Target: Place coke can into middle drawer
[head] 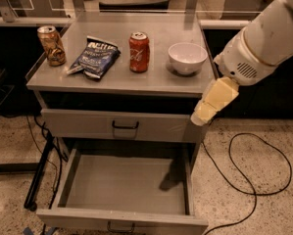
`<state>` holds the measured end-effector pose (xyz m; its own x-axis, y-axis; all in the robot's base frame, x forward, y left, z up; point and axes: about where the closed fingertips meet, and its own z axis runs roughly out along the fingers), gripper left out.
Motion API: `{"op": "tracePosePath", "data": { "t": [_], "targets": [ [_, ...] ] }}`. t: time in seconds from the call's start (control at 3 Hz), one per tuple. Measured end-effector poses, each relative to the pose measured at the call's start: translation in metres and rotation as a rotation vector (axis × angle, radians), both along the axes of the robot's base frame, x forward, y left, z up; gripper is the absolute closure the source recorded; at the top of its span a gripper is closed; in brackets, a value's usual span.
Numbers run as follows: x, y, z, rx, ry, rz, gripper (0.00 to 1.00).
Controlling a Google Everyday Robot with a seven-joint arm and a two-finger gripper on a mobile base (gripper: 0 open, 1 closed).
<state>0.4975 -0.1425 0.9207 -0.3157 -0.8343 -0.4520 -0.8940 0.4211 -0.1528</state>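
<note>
The red coke can [139, 52] stands upright in the middle of the grey cabinet top [151, 80]. The middle drawer [126, 184] is pulled open below, with a bare grey floor. Its dark handle [120, 227] shows at the bottom edge. My gripper [213, 102] hangs pale yellow from the white arm [263, 40], at the cabinet's right front corner. It is right of the can, about level with its top, apart from it, and holds nothing that I can see.
On the cabinet top stand a brown-gold can [51, 45] at far left, a blue chip bag [94, 58] and a white bowl [187, 58] right of the coke can. The upper drawer front [121, 125] is closed. A black cable [249, 170] loops on the floor at right.
</note>
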Motion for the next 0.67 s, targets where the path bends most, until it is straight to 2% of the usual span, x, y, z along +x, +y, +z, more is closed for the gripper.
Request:
{"op": "tracePosePath", "data": {
  "t": [0.33,0.67],
  "targets": [
    [0.0223,0.0177,-0.0109,0.048,-0.005,-0.023,0.00],
    [0.0258,0.0209,-0.0125,0.059,-0.006,-0.029,0.00]
  ]
}}
